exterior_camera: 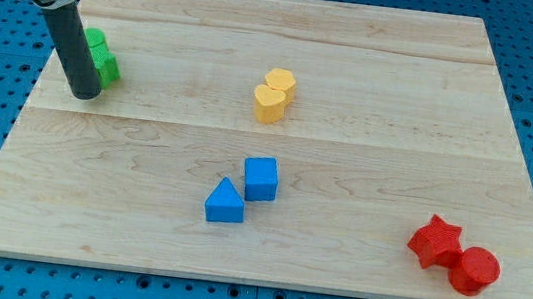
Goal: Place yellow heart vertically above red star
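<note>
The yellow heart [275, 95] lies a little above the board's middle. The red star [435, 241] lies near the view's bottom right, touching a red round block [474, 271] on its lower right. My tip [84, 95] rests on the board at the view's left, far left of the yellow heart and just beside a green block [102, 57], which the rod partly hides.
A blue cube [261, 179] and a blue triangle [225, 202] sit together below the yellow heart. The wooden board [378, 52] lies on a blue perforated table.
</note>
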Motion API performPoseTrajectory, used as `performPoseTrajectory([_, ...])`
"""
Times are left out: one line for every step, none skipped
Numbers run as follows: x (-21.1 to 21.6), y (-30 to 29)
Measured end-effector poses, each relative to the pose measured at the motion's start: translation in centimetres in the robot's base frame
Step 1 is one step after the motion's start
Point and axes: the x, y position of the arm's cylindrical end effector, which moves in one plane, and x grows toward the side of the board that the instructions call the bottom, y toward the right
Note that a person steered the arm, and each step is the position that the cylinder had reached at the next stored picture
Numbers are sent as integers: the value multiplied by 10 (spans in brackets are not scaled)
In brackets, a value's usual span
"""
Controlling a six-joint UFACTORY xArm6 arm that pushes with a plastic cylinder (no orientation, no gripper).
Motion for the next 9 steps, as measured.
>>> performPoseTrajectory([12,-7])
performPoseTrajectory([40,-13])
performPoseTrajectory([61,43])
performPoseTrajectory([61,110])
performPoseTrajectory([66,153])
performPoseTrajectory([34,153])
performPoseTrajectory([1,159])
performPoseTrajectory([-2,234])
performPoseTrajectory([-2,309])
